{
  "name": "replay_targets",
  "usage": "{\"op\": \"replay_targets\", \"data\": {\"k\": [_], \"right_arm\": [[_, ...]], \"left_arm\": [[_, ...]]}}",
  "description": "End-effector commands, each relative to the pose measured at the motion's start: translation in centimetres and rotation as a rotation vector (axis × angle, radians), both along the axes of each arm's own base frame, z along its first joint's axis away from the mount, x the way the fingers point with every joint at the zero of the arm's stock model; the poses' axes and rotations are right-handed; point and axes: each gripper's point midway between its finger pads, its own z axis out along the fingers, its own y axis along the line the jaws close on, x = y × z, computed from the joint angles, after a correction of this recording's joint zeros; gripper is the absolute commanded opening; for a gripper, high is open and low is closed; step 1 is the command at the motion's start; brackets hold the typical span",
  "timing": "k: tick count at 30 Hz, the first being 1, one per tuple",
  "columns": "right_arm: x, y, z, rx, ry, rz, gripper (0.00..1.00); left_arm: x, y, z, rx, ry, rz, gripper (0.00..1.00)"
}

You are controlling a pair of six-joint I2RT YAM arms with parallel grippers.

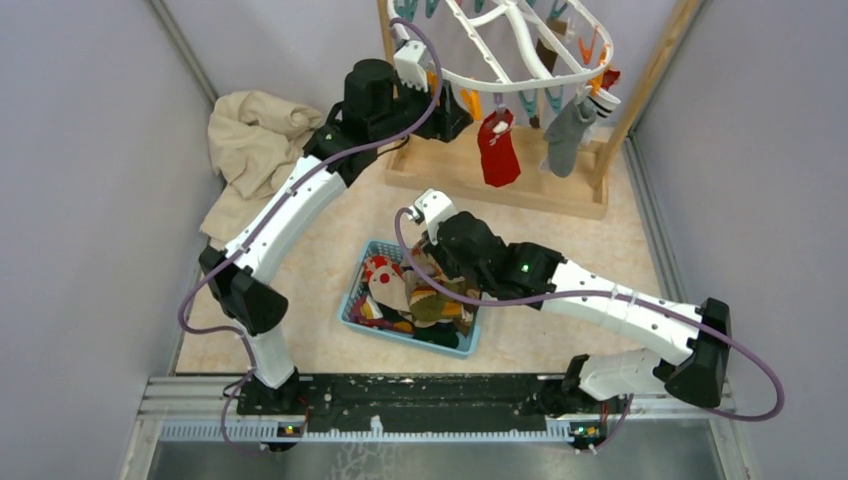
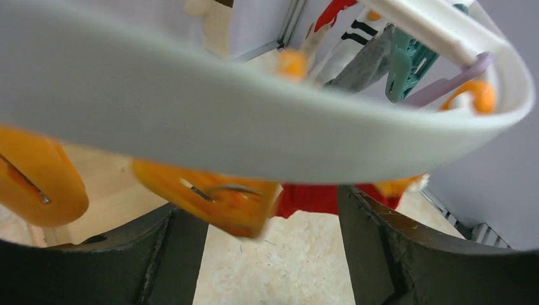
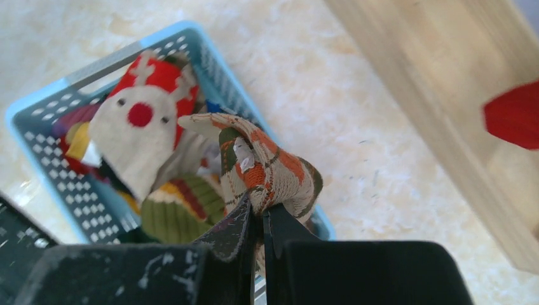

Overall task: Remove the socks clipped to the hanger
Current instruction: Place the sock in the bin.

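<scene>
Currently the right fingers [image 3: 236, 230] pinch a soft, light striped sock [image 3: 270, 168] above the blue basket [image 3: 38, 109]. The left fingers [image 2: 375, 244] gape under the hanger [image 2: 254, 133], with the limp red sock [image 2: 311, 199] just beyond, probably best pinched near its top.

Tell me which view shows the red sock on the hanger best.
Top external: the red sock hangs whole from the hanger, clip to toe. Left wrist shows only a red strip below the hanger's blurred rim; right wrist catches just a red corner at its edge.

Left gripper [image 2: 267, 213] seemingly spread, right [image 3: 258, 215] pinched
</scene>
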Motion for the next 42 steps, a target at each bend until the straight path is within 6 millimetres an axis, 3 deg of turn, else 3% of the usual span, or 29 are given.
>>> {"op": "replay_targets", "data": {"k": [1,11,19,25,30,35,42], "right_arm": [[-3.3,1.2,1.2,0.119,0.112,0.114,0.00],[-5.2,4.6,0.2,0.207,0.203,0.247,0.00],[-3.6,8.0,-2.5,0.212,0.232,0.220,0.00],[-3.4,10.9,-8.1,0.164,0.346,0.227,0.05],[-3.5,11.8,-13.1,0.112,0.437,0.194,0.09],[-3.6,11.2,-18.3,0.015,0.513,0.134,0.30],[-3.9,8.8,-24.0,-0.130,0.563,0.045,0.37]], "left_arm": [[-1.7,1.2,2.9,-0.034,-0.058,0.003,0.79],[-4.9,4.9,1.8,-0.018,-0.040,0.062,0.86],[-7.9,9.0,0.4,0.003,-0.024,0.144,0.89],[-9.5,10.8,-0.3,0.023,-0.014,0.168,0.90],[-9.8,11.8,-0.7,0.032,-0.011,0.200,0.91],[-10.0,12.0,-0.6,0.034,-0.016,0.204,0.91],[-10.0,12.0,-0.8,0.033,-0.014,0.205,0.91]]}}
